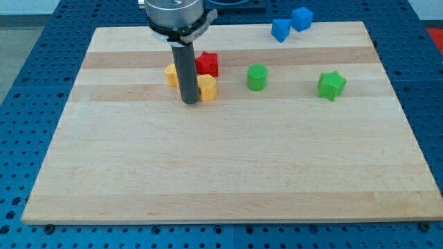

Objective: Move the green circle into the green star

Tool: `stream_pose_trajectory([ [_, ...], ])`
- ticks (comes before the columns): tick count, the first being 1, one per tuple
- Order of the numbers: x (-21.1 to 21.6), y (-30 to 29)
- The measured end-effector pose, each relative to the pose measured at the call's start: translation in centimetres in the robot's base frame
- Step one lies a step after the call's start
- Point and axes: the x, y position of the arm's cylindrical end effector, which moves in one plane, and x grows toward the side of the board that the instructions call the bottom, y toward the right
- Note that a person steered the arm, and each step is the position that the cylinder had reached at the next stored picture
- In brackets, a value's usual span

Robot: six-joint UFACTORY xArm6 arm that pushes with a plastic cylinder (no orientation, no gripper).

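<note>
The green circle [257,77] stands on the wooden board in the upper middle of the view. The green star [331,85] lies to its right, with a clear gap between them. My tip [190,102] is down on the board to the left of the green circle, right against a yellow block [207,87] on its right side. Another yellow block [172,74] sits just left of the rod, partly hidden behind it.
A red block [207,63] sits just above the yellow blocks, behind the rod. Two blue blocks [280,30] [302,18] lie at the board's top edge, right of centre. The board's edges [228,220] drop to a blue perforated table.
</note>
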Motion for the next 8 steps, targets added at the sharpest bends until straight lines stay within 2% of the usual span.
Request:
stream_pose_trajectory([
  [1,1.5,0.8],
  [2,1.2,3.1],
  [4,-3.2,3.6],
  [6,1.0,6.5],
  [8,-3.9,7.3],
])
